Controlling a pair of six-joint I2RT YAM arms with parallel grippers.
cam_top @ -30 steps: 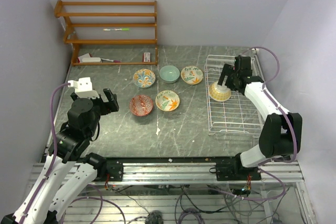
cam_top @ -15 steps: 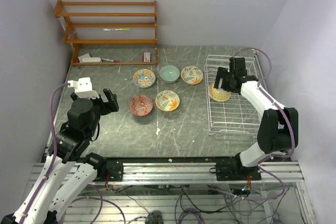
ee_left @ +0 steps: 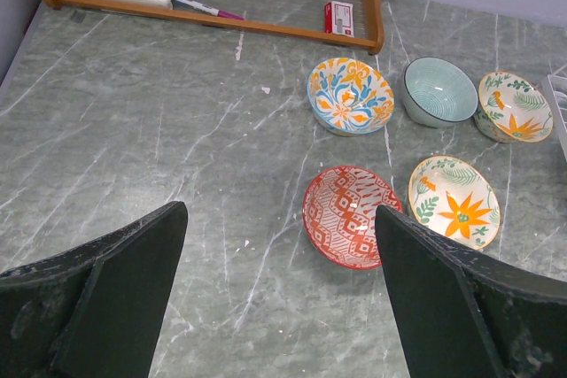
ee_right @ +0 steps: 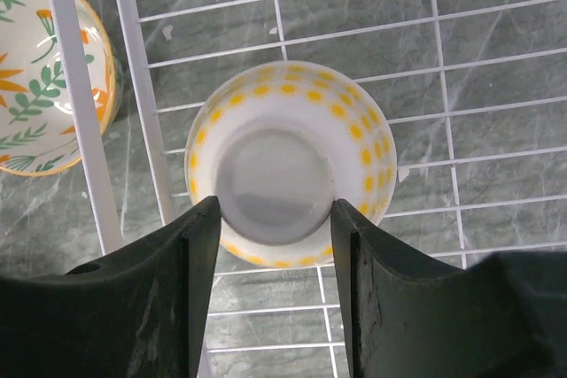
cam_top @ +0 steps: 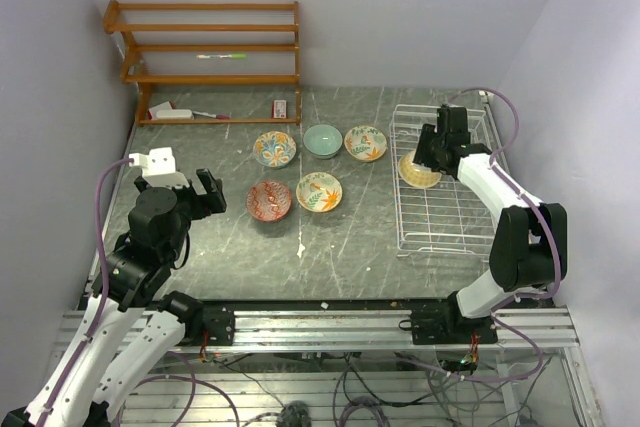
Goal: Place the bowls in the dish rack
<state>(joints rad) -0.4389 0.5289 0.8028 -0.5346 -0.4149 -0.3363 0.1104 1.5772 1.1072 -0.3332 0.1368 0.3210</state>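
Note:
An upside-down cream bowl with yellow dots [ee_right: 292, 104] lies on the floor of the white wire dish rack [ee_right: 87, 130], near its far left corner [cam_top: 420, 170]. My right gripper [ee_right: 275, 201] points down at it, its fingers closed on either side of the bowl's foot. Several more bowls stand on the table: pale teal [cam_top: 322, 140], red-patterned [cam_top: 268, 200], and painted ones [cam_top: 274, 148] [cam_top: 365, 143] [cam_top: 318, 191]. My left gripper [ee_left: 281, 210] is open and empty, raised above the table left of the red bowl [ee_left: 348, 216].
A wooden shelf unit [cam_top: 205, 57] stands at the back left with a pen, a white block and a small red box. The dish rack [cam_top: 445, 217] takes up the right side of the table. One painted bowl [ee_right: 35, 68] sits just outside the rack's left wall.
My right gripper has closed in on the dotted bowl's foot, barely moving from its place. The left arm has not moved.

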